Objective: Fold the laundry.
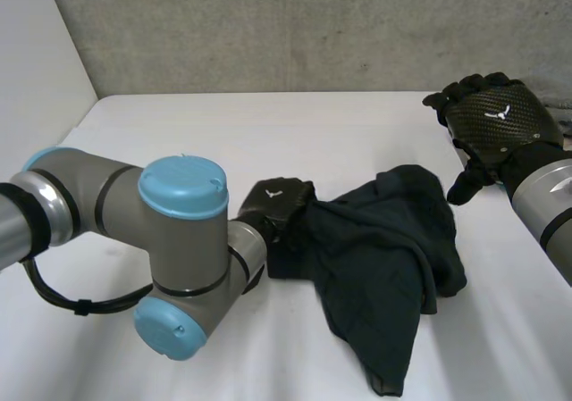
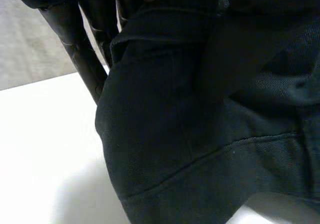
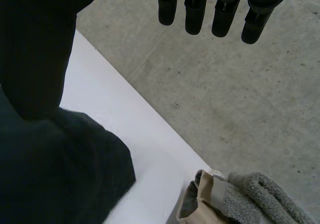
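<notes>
A dark crumpled garment (image 1: 384, 249) lies on the white table (image 1: 268, 133), right of centre. My left hand (image 1: 281, 206) sits at the garment's left edge with its fingers curled into the cloth, which is lifted slightly there. In the left wrist view the fingers (image 2: 82, 59) close on a fold of the dark garment (image 2: 200, 114) that hangs below the palm. My right hand (image 1: 496, 120) hovers above the table's far right, apart from the garment, fingers relaxed. In the right wrist view its fingers (image 3: 195, 19) are straight and hold nothing, with the garment (image 3: 50, 174) below the thumb side.
A grey towel with a beige cloth (image 3: 240, 199) lies at the table's right edge, beyond my right hand. Concrete floor (image 3: 225, 99) runs past that edge. A grey wall (image 1: 313, 26) backs the table. My left arm (image 1: 170, 249) crosses the near left.
</notes>
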